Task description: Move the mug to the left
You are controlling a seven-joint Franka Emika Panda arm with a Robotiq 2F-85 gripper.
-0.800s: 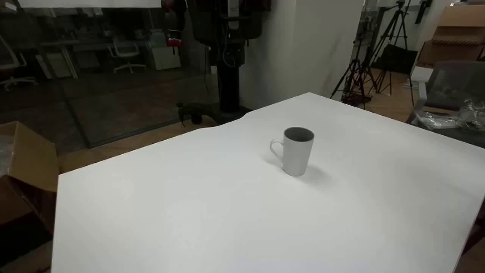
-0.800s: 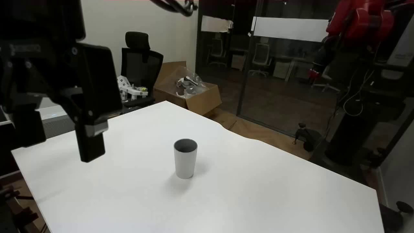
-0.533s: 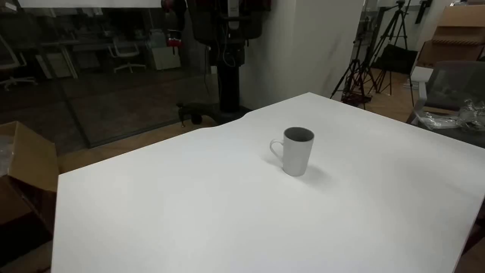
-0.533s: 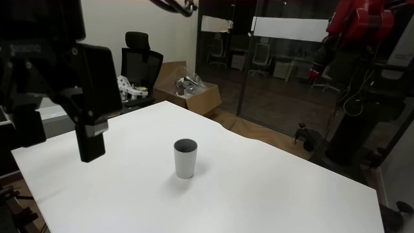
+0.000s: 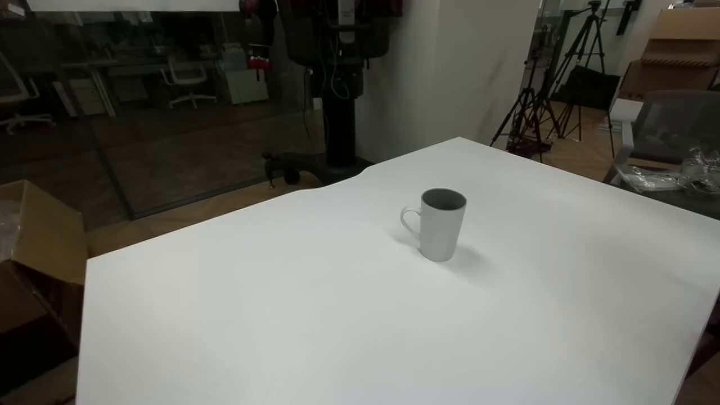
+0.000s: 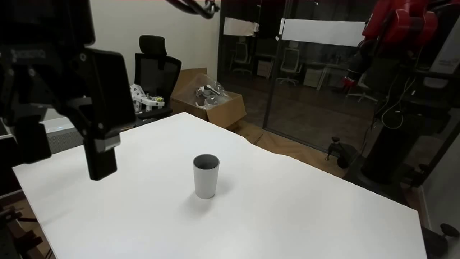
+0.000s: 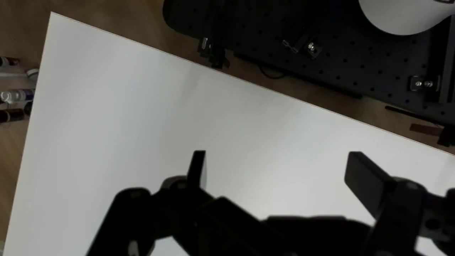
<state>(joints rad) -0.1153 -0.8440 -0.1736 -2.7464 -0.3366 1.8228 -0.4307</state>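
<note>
The task seems to stand at its start: the reach toward the mug [image 5: 441, 233] looks to be the step in hand, with no grasp made. In both exterior views the mug stands upright on the white surface [image 5: 270, 315], well inside its edges. The pincer [image 7: 277, 160] hangs above the surface, its fingers [image 7: 366, 181] wide apart with nothing between them — and well apart from the mug, which the wrist view does not show. The next move likely calls for bringing the pincer across the surface to the mug and lowering it astride the body, minding the handle [image 5: 403, 217], before any shift to the left.

The mug's mouth is open; its dark grey inside shows, but whether anything lies at the bottom cannot be told. Beyond the surface's edge, an open cardboard box [image 6: 226, 110] holds clear plastic [image 6: 220, 91] and light-coloured parts [image 6: 207, 92] — too jumbled to name. Off the surface in the wrist view are several bottles [image 7: 17, 95], contents unclear.
</note>
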